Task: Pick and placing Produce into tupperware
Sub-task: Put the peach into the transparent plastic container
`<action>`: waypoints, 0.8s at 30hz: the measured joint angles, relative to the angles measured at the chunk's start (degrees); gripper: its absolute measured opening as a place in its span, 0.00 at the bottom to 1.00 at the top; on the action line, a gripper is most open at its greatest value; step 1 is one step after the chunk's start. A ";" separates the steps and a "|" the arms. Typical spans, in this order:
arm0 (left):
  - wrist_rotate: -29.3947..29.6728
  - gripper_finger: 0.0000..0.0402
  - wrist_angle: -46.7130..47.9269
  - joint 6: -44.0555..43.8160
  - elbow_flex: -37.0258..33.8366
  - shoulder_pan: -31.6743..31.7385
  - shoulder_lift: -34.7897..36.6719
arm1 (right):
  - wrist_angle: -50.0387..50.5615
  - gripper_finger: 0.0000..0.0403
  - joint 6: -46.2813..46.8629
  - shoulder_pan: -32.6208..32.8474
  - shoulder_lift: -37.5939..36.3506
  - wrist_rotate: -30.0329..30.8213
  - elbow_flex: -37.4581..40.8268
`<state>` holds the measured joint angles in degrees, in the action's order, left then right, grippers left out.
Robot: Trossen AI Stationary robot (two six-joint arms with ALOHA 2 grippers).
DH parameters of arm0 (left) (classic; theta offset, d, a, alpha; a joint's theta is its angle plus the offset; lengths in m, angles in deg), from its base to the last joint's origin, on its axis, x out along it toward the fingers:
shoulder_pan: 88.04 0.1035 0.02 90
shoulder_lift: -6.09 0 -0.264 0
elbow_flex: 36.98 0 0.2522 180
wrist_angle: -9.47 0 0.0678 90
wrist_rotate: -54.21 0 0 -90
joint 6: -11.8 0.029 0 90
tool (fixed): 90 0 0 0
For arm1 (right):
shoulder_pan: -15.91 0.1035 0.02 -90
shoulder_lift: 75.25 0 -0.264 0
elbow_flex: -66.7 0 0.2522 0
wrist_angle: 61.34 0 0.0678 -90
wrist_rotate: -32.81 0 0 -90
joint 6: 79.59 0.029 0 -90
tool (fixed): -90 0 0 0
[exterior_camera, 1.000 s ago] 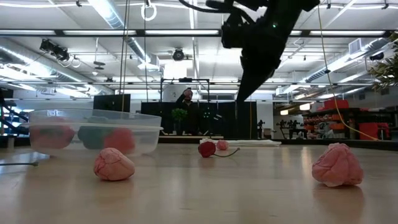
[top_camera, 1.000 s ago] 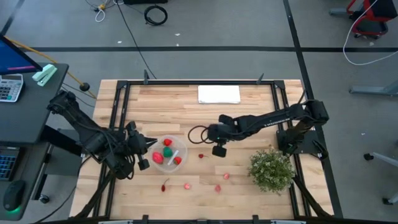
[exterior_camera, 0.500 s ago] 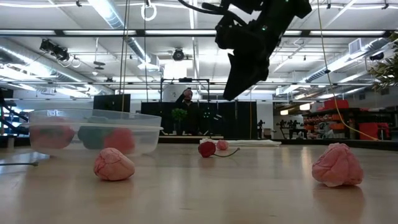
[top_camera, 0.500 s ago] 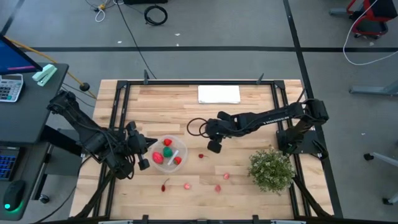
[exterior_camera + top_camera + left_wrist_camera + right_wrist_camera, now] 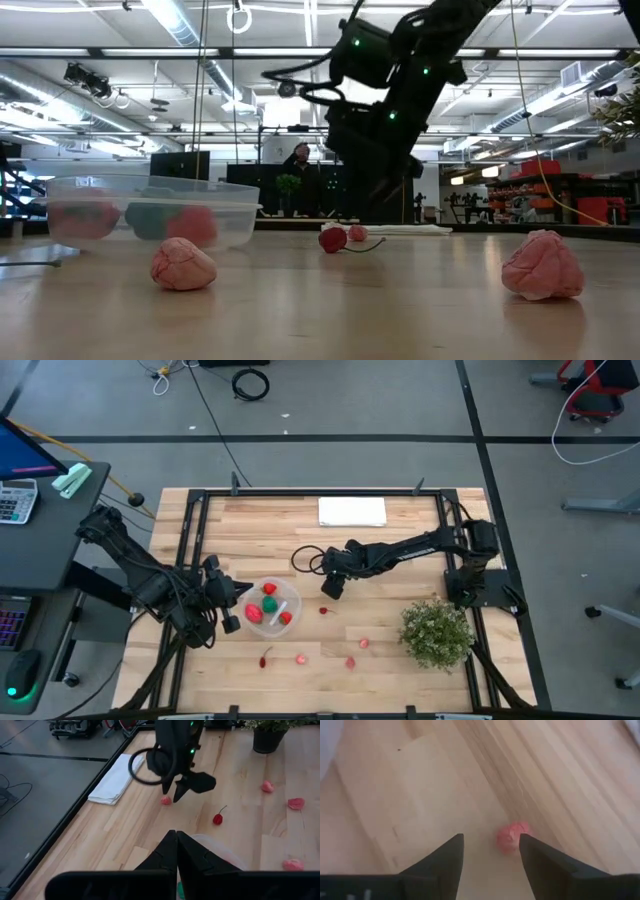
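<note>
Wooden counter (image 5: 400, 520) in a black frame, open lab floor around it, white folded sheet (image 5: 352, 511) at the far edge.

Left gripper (image 5: 232, 603) waits at the tupperware's left rim; its wrist view shows the fingers pressed together, nothing between them. Leave it parked.

The tupperware (image 5: 290, 603) sits left of centre and already carries red produce and one green piece (image 5: 269, 603).

Just right of it, a red cherry with a stem (image 5: 323, 610) lies on the bare wood.

Right gripper (image 5: 330, 589) hangs low just beyond that cherry, jaws spread wide and empty. Its wrist view puts a small pink berry (image 5: 511, 837) close ahead, in line with the gap but nearer one finger.

Judgement for this pick:
- Shift sideways until the berry sits mid-gap, then go straight down.
- It is small and round, so a finger landing first could knock it rolling.
- Close only once the fingertips are near the wood.
- Mind the cherry close by.

Still loose nearer the front edge: another stemmed cherry (image 5: 264, 659) and three pink pieces (image 5: 363, 643), (image 5: 351, 662), (image 5: 302, 658). The bushy plant (image 5: 436, 634) at right is well clear of the pick.
</note>
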<state>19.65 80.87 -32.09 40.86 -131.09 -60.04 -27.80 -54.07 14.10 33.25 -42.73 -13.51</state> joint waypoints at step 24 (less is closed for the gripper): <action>-0.01 0.04 0.04 -0.44 0.01 0.00 -0.02 | -1.19 0.44 4.44 -2.26 5.01 2.39 -0.13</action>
<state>19.64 80.92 -32.54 40.86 -131.09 -60.06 -28.99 -49.63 11.84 38.26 -40.34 -13.65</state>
